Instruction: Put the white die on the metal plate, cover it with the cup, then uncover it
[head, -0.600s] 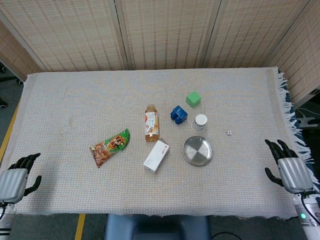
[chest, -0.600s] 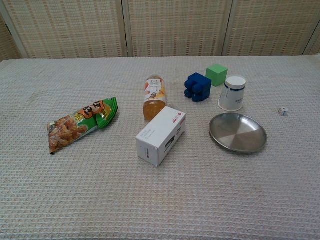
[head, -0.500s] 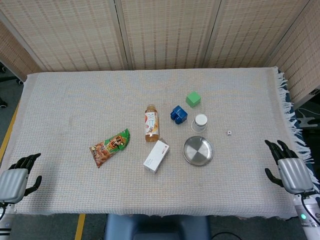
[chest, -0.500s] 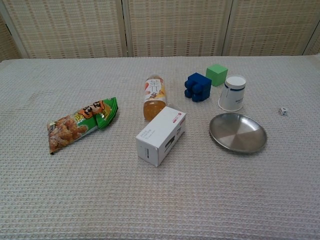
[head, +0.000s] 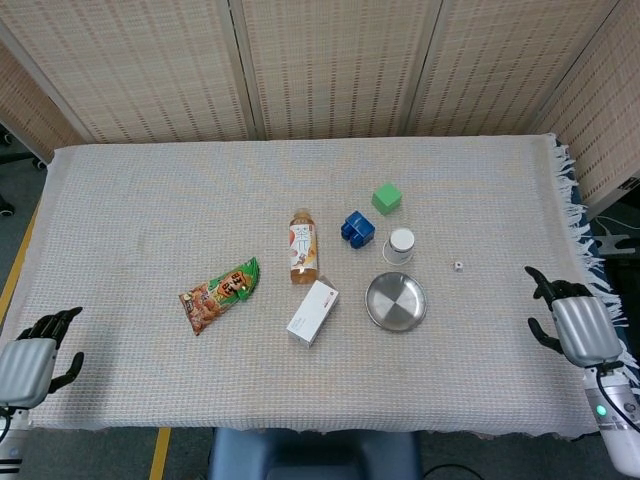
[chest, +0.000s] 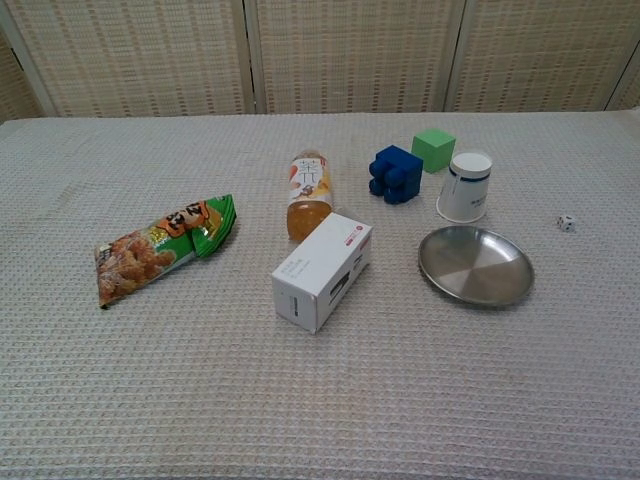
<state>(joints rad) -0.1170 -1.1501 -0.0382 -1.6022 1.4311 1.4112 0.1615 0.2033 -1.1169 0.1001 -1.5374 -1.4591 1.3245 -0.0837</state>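
Tablecloth (head: 150, 200) w/ white die (head: 457, 266) right of metal plate (head: 395, 301), untouched

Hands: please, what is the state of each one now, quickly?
Left hand: holds nothing, fingers partly curled; open or closed cannot be told.
Right hand: open, holds nothing.

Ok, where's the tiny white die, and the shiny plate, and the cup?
white die (chest: 566, 223), chest view, on its middle.
metal plate (chest: 475, 266), chest view, on the bare middle of its dish.
cup (chest: 465, 190), chest view, on its white side wall.
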